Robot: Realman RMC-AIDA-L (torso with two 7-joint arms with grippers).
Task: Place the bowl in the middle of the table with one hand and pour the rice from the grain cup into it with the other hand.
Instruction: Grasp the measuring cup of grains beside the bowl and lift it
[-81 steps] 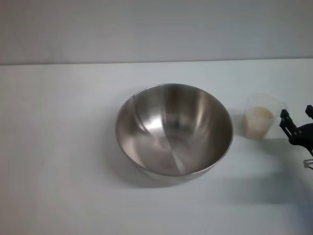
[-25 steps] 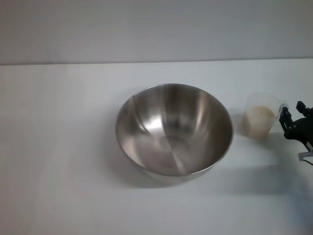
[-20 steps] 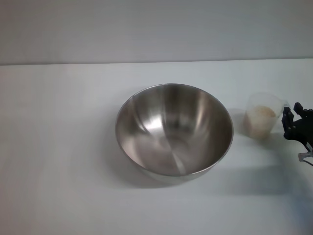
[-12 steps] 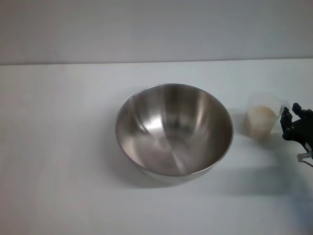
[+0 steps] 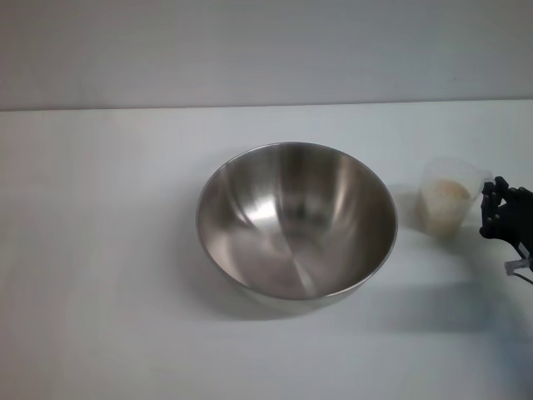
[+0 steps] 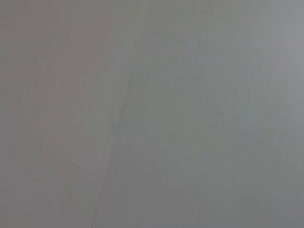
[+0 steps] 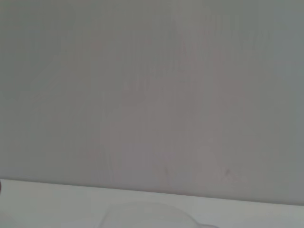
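The bowl (image 5: 296,220) sits upright near the middle of the white worktop (image 5: 100,250), its shiny inside bare, with nothing in it. To its right, well clear of its rim, stands the cup (image 5: 450,198), upright, with the rice (image 5: 446,193) showing as a pale beige mass that fills the lower part of it. The right gripper (image 5: 497,208) comes in from the right edge of the head view and is just beside the cup's right side, at about the height of its upper wall; its dark fingers (image 5: 491,204) point toward the cup, but whether they touch it or how far apart they are cannot be told. A thin pale cable end shows just below it. The right wrist view shows mostly a plain grey wall above the far edge of the worktop, with the cup's rim (image 7: 152,213) faintly seen. The left wrist view shows only a blank grey surface, and the left gripper is not seen in any view.
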